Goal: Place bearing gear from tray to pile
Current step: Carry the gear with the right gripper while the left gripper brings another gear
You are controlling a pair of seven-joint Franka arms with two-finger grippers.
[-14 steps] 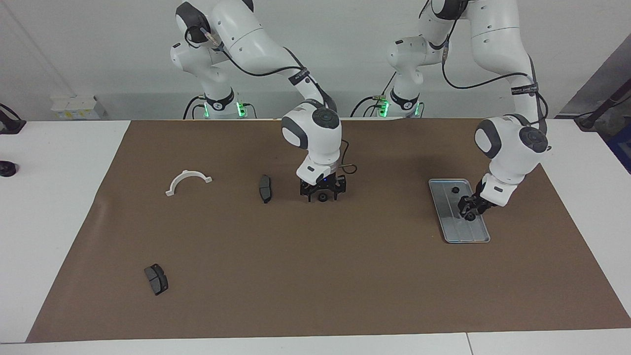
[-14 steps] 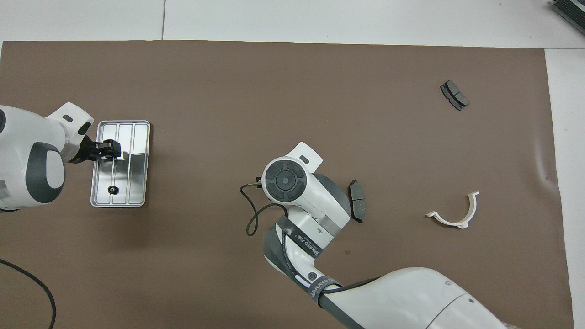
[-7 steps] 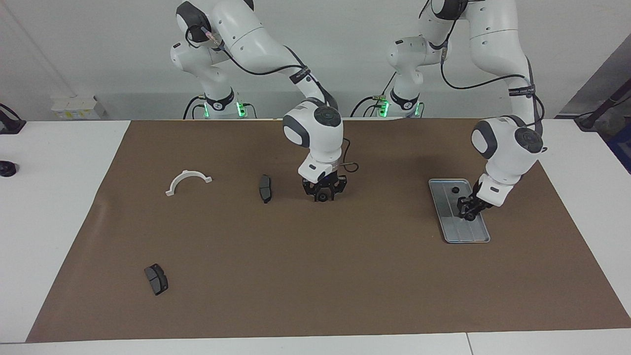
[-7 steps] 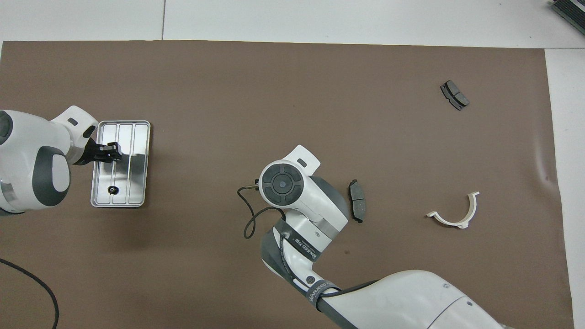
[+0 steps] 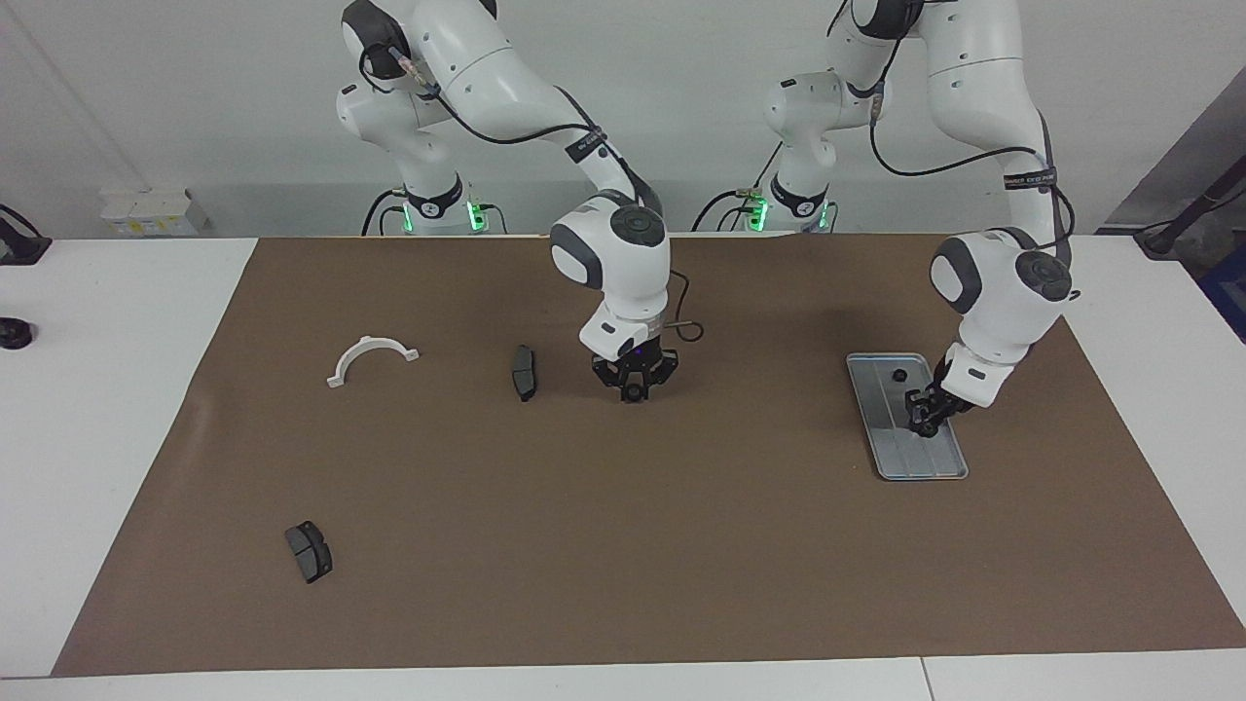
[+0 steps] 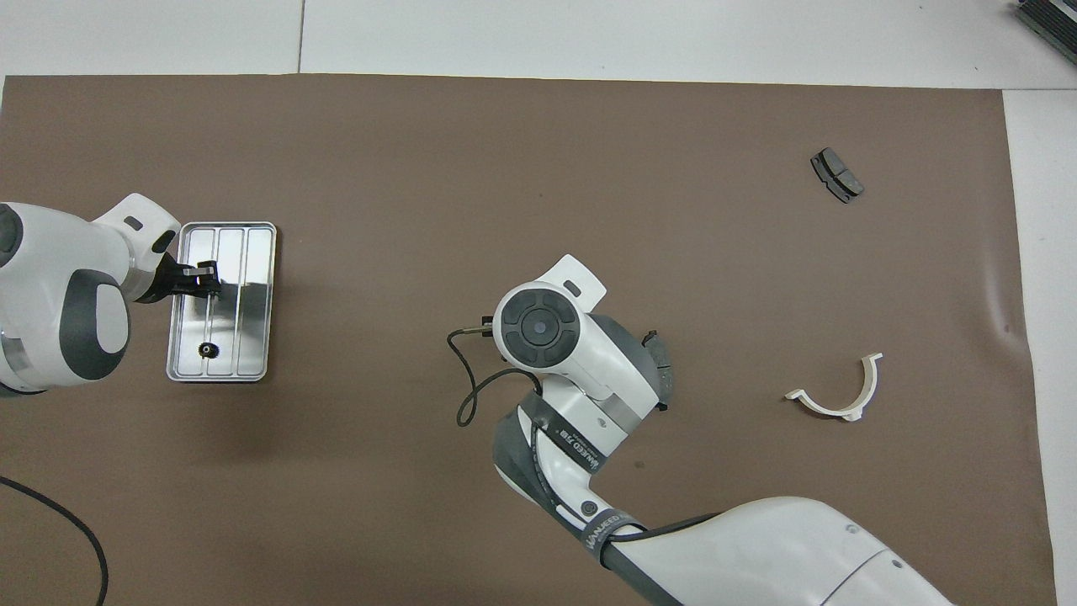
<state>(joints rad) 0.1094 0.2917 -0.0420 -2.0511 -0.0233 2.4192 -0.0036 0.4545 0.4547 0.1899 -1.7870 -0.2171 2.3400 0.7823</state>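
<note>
Facing view: two arms over a brown mat (image 5: 681, 545) on the tabletop.
Tray (image 5: 891, 458): silver-grey, ribbed, rimmed, at the left arm's end.
Gear (image 5: 899, 374): small, black, round, on the tray's robot-side end.
Left gripper (image 5: 925, 424): over the tray, clamped on a second gear (image 5: 926, 429).
Right gripper (image 5: 634, 391): mid-mat beside a brake pad (image 5: 524, 373), clamped on a third gear (image 5: 634, 393).

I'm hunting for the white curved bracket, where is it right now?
The white curved bracket lies flat on the brown mat toward the right arm's end of the table, beside the dark brake pad and nearer the robots than the second pad.
</note>
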